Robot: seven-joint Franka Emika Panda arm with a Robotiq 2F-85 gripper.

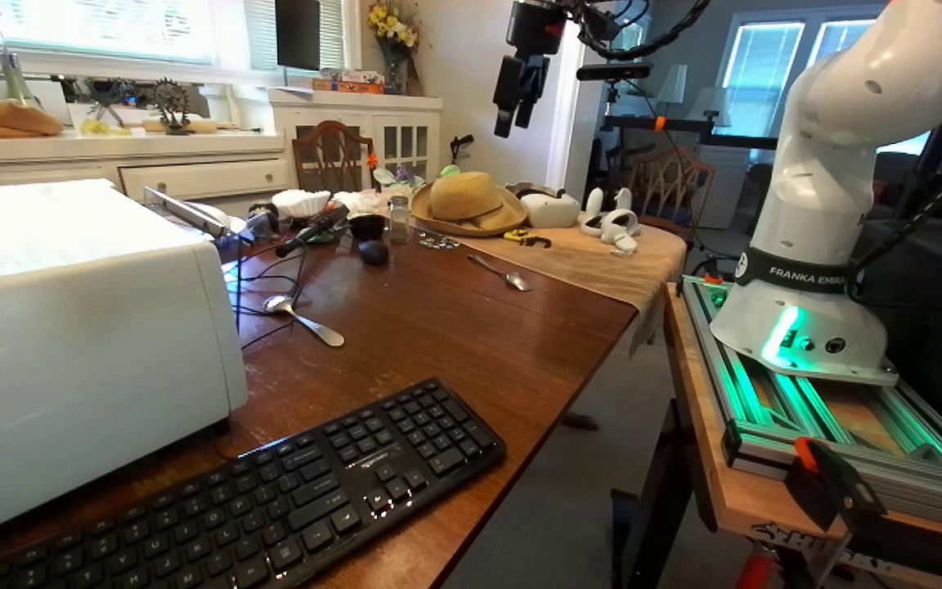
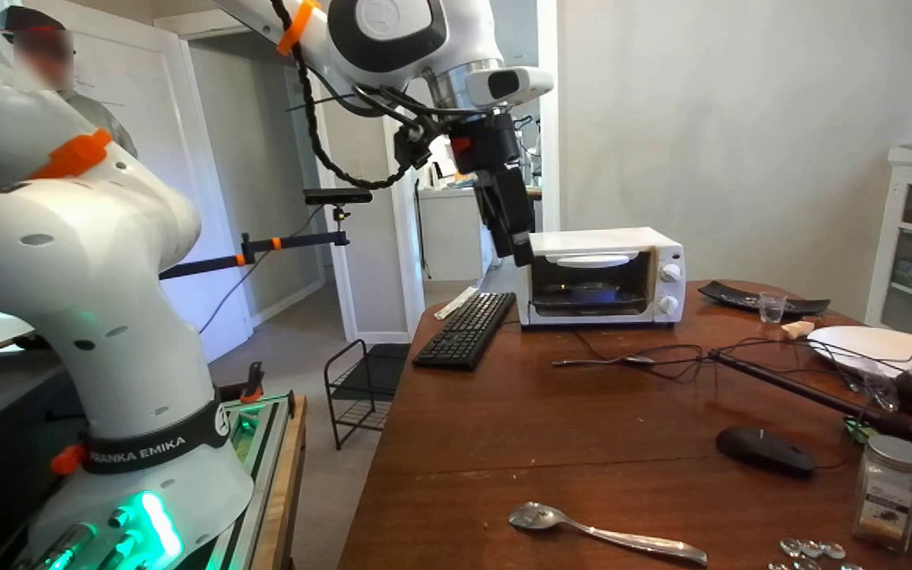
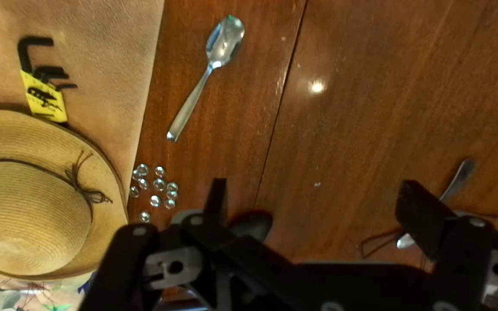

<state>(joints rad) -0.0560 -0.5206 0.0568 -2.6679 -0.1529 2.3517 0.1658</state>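
My gripper (image 3: pixel 314 185) is open and empty, with its fingers wide apart above the brown wooden table (image 3: pixel 361 108). In both exterior views the gripper (image 1: pixel 512 123) (image 2: pixel 513 252) hangs well above the table, touching nothing. A silver spoon (image 3: pixel 205 73) (image 1: pixel 500 272) (image 2: pixel 606 532) lies beside the tan cloth. A second spoon (image 1: pixel 303 319) (image 2: pixel 602 361) lies among black cables near the toaster oven; in the wrist view it is partly hidden by the right finger (image 3: pixel 458 177). A black mouse (image 3: pixel 253 224) (image 1: pixel 374 252) (image 2: pixel 765 451) is partly hidden behind the left finger. Clear glass pebbles (image 3: pixel 158 185) (image 1: pixel 438 241) lie near the straw hat (image 3: pixel 28 207) (image 1: pixel 471 200).
A white toaster oven (image 1: pixel 95 352) (image 2: pixel 602 277) and black keyboard (image 1: pixel 299 491) (image 2: pixel 468 328) stand at one table end. A glass jar (image 2: pixel 891 491), white plate (image 2: pixel 836 339), yellow hex-key set (image 3: pixel 43 95), VR headset (image 1: pixel 551 209) and controllers (image 1: pixel 620 229) are on the table.
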